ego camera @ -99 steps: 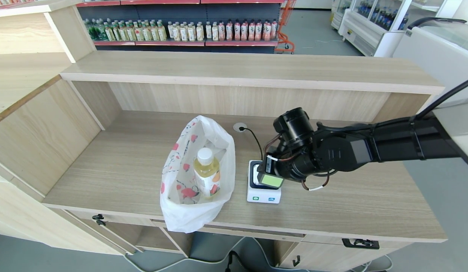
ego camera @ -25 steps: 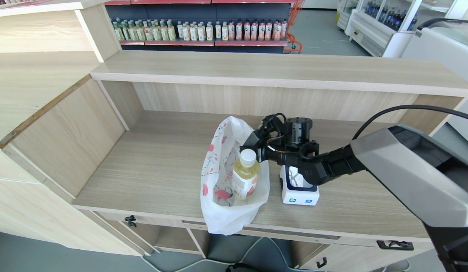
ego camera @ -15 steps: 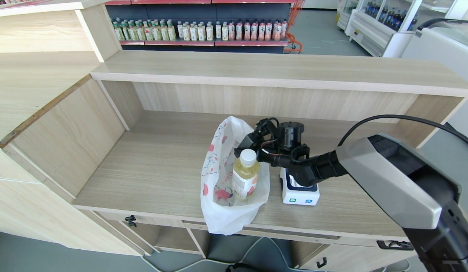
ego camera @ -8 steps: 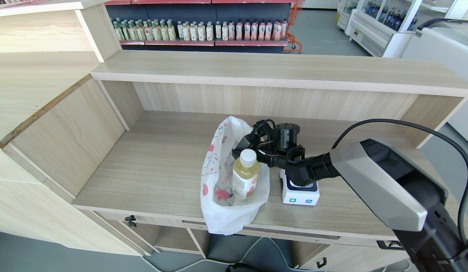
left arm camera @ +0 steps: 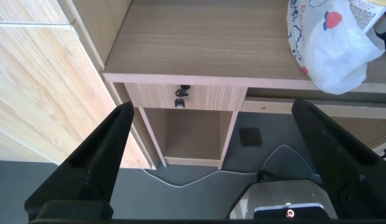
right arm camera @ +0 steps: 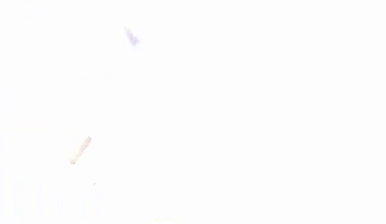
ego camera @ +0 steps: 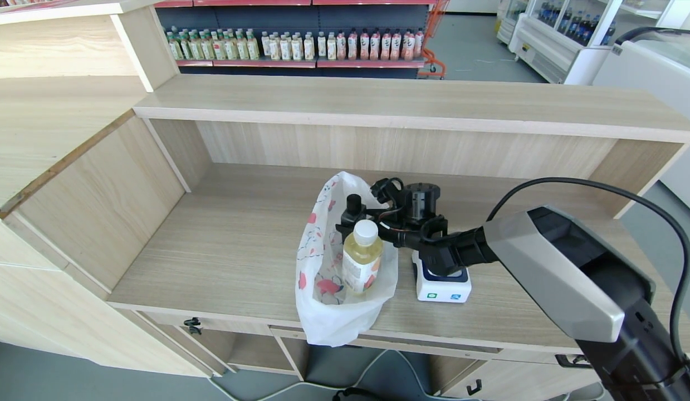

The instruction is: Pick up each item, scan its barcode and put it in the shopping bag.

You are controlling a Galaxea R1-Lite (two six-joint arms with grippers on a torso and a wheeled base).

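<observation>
while the right gripper (ego camera: 353,216) sits in the mouth of the shopping bag (ego camera: 322,312), just behind the cap of the bottle (ego camera: 362,262), one black finger (ego camera: 353,205) stands up above that cap, but the other is hidden, so i cannot tell whether the jaws are spread or pressed together. half a second ago that finger did not stand clear like this, and the gripper was a little farther from the bag's far rim. 1.7 s ago the gripper was higher, over the bag's edge; since then it has sunk lower and farther in. 6.6 s ago it held a green pack over the scanner (ego camera: 442,287); that pack is now hidden, and the head camera has shifted since that picture. the right arm's wrist lies across the scanner's top. the bottle stands upright inside the bag, its white cap above the plastic, as in the earlier frames. the bag rests on the counter (ego camera: 222,250) with its lower part hanging over the front edge, just beside the scanner; neither has shifted in the last 1.7 s. the left gripper (left arm camera: 213,112) hangs out in front of the counter, well above its top, fingers spread wide with nothing between them, with a small lock (left arm camera: 180,96) under the front edge in its view. rows of drinks (ego camera: 289,47) fill a store shelf well behind.
</observation>
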